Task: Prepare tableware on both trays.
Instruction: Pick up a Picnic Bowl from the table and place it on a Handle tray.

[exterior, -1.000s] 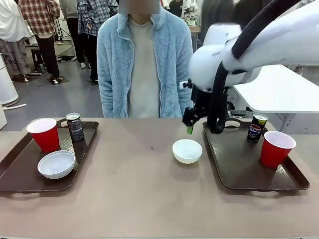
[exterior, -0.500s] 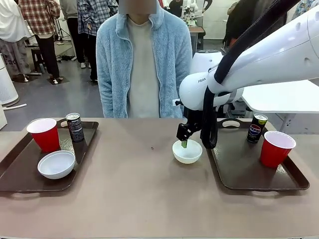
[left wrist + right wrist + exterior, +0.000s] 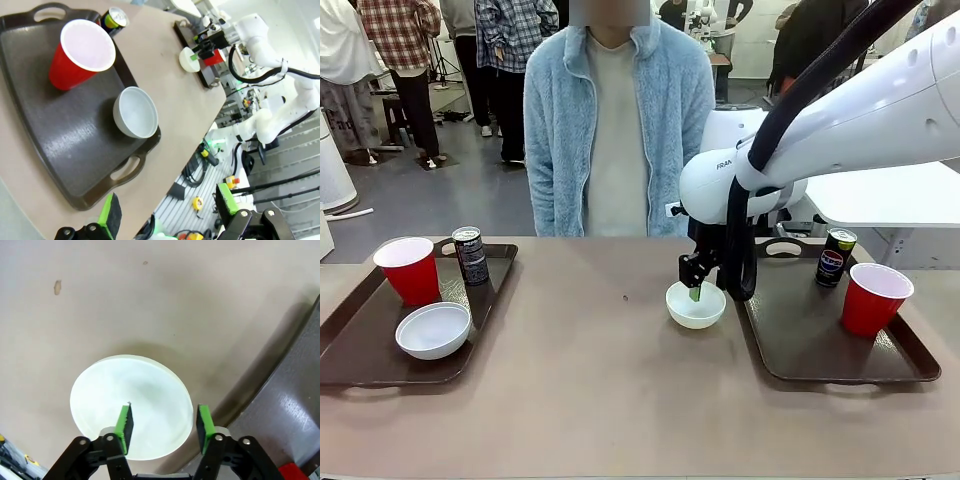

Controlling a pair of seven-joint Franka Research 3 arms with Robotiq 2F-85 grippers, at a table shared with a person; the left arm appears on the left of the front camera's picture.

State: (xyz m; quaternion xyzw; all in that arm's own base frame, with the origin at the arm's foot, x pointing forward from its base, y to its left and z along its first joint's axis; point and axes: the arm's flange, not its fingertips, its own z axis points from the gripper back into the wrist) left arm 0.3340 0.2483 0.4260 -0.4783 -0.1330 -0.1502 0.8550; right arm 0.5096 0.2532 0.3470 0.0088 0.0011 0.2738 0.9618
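Note:
A small white bowl (image 3: 706,312) sits on the table just left of the right tray (image 3: 810,345). My right gripper (image 3: 695,290) is down at that bowl. In the right wrist view the gripper (image 3: 164,422) straddles the rim of the bowl (image 3: 130,390), one finger inside and one outside, jaws still apart. The right tray holds a dark can (image 3: 835,257) and a red cup (image 3: 875,298). The left tray (image 3: 370,360) carries a red cup (image 3: 410,270), a can (image 3: 471,255) and a white bowl (image 3: 433,330). My left gripper (image 3: 167,207) hangs open beyond the near edge of its tray (image 3: 65,140).
A person in a light blue fleece jacket (image 3: 620,130) stands at the far side of the table, hands out of sight. The brown table (image 3: 580,400) lies bare between the two trays except for the small white bowl. A white table (image 3: 890,190) stands behind on the right.
My right arm came down and left from above the right tray's corner to the bowl, and its jaws have narrowed around the rim. The left arm stayed still.

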